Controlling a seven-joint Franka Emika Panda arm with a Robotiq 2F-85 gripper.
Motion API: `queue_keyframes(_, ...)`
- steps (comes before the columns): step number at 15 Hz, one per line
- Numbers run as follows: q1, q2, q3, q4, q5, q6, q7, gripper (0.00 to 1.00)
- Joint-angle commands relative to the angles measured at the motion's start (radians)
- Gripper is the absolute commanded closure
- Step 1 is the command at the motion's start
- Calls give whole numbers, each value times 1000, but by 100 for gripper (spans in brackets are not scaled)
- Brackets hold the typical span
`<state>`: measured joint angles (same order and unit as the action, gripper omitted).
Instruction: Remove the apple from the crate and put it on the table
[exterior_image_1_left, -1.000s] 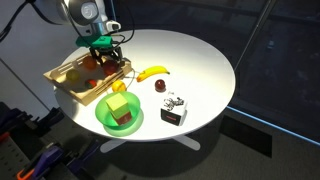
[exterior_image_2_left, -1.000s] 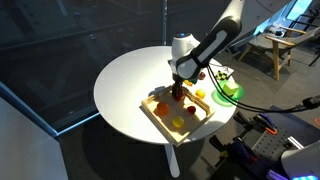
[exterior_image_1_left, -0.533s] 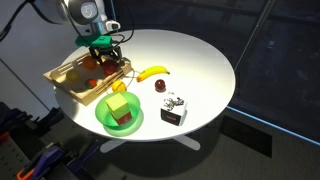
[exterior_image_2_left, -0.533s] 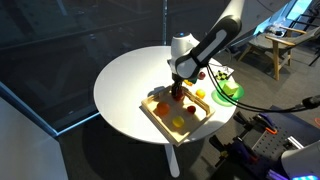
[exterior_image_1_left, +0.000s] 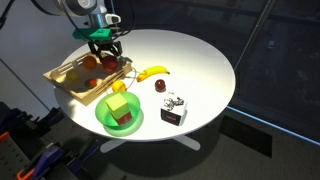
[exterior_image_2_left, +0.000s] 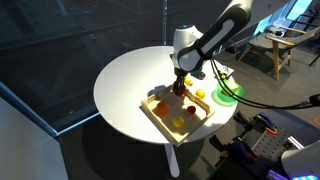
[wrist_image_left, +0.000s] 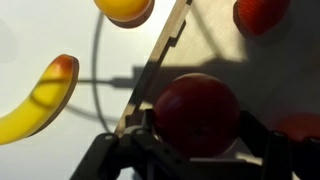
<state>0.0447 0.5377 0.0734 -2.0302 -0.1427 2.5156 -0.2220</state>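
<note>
**A:** Where is the apple (wrist_image_left: 195, 112)?

**B:** Between the fingers (wrist_image_left: 256, 140) of the gripper (wrist_image_left: 195, 145). The wrist view shows a finger pressed against each side of the fruit, so the gripper is clamped on it.

**A:** And where is it relative to the crate (exterior_image_1_left: 78, 80)?

**B:** In both exterior views the gripper (exterior_image_1_left: 106, 52) (exterior_image_2_left: 180, 84) hangs over the crate, at the side that faces the banana (exterior_image_1_left: 152, 72). In the wrist view the crate's slatted wall runs diagonally just left of the apple (I cannot tell whether the fruit touches the wood). So it is over the crate's floor, just inside the rim, and not on the table (exterior_image_1_left: 200, 60).

**A:** Where does the crate sit?

**B:** It sits at the table's edge. The green bowl (exterior_image_1_left: 100, 120) is just beside one of its corners, along the same edge, with blocks inside it.

**A:** What else is there?

**B:** The banana lies on the bare tabletop near the crate, toward the table's middle. A dark-maroon fruit (exterior_image_1_left: 160, 87) sits a little beyond it. A small black-and-white box (exterior_image_1_left: 174, 112) stands nearer the edge. The wrist view also shows another red fruit (wrist_image_left: 262, 12) on the crate's floor and an orange fruit (wrist_image_left: 125, 8) cut off at the top of the view.
</note>
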Motion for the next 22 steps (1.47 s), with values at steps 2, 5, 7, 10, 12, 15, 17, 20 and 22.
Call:
queue_keyframes(2,-31,-95,-5,-63,31,-24,8,41)
queue_keyframes(5,-53,-126,-16,-75,49,-32,6,41)
queue_keyframes(7,-72,-138,-20,-75,67,-44,-5,41)
queue_keyframes(10,-95,-140,-24,-54,81,-81,-20,41)
queue_keyframes(12,-105,-134,-26,-35,89,-106,-27,41)
queue_keyframes(15,-118,-110,-28,11,108,-147,-30,41)
queue_keyframes(17,-124,-94,-30,43,120,-174,-30,41)
queue_keyframes(20,-134,-55,-36,109,140,-213,-25,41)
queue_keyframes(22,-141,-23,-39,156,156,-226,-23,41)
